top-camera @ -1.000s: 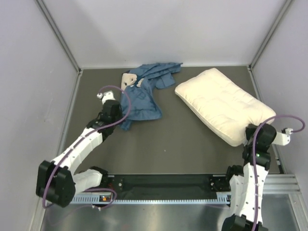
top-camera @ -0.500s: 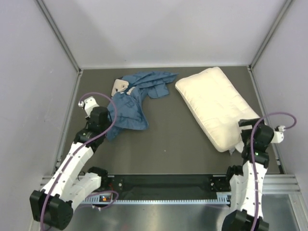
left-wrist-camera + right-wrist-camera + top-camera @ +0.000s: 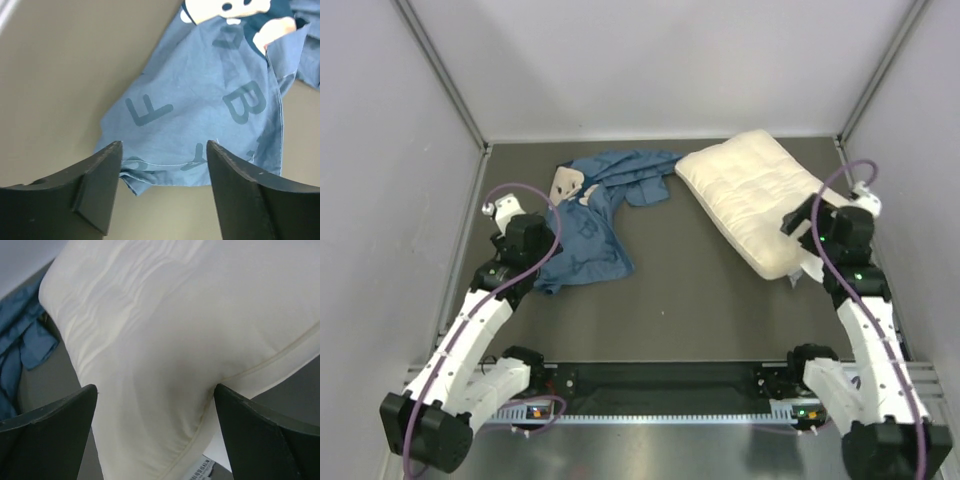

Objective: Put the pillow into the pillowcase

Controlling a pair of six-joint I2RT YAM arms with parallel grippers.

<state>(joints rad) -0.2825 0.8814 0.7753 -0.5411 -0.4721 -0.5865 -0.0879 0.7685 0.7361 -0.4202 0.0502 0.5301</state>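
The blue pillowcase (image 3: 592, 222) lies crumpled at the left of the mat, letters and a mouse face (image 3: 227, 7) showing. My left gripper (image 3: 540, 256) hovers at its near left corner. It is open, and the hem (image 3: 165, 162) runs between the fingers (image 3: 100, 175) without being pinched. The cream pillow (image 3: 745, 192) lies slantwise at the far right. My right gripper (image 3: 800, 243) is open over its near corner, which bulges between the spread fingers (image 3: 55, 420). A small white tag (image 3: 200, 471) sticks out beneath that corner.
Pale walls close in the dark mat (image 3: 680, 300) on the left, back and right. A black rail (image 3: 660, 382) and a metal plate run along the near edge by the arm bases. Bare mat separates pillowcase and pillow.
Both grippers have opened. The left arm dragged the pillowcase leftward and let go of its corner. The right arm swung up along the right side, and the pillow shifted toward the back.
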